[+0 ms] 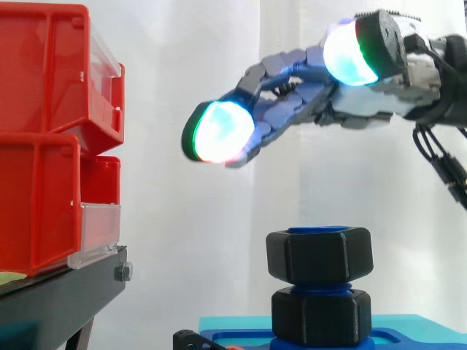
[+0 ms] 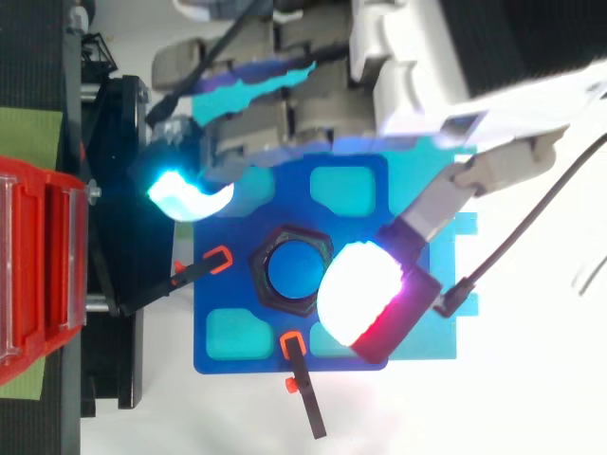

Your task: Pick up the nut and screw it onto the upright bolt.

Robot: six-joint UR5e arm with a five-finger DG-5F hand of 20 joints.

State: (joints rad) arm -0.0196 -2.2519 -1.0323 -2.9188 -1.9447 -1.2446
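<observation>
1. A white curtain [image 1: 190, 73] stood behind the work. Red bins [image 1: 44, 138] rested on a black stand [image 1: 58, 299] at the left of the side view.
2. The nut [image 1: 319, 254] sat on the upright blue bolt [image 2: 293, 269] at bottom centre, above a second black nut [image 1: 321, 316].
3. The hand [image 1: 292, 109] hung above it at upper right, apart from it, with its fingers released and holding nothing.
4. From above, the blue base plate [image 2: 232, 289] was seen under the bolt.

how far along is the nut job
Looks done: a black nut sits on the top of the upright blue bolt, above a second nut. In hand: nothing; the hand hovers open above it. Possibly left: turning it further down, as blue shows between the nuts.
</observation>
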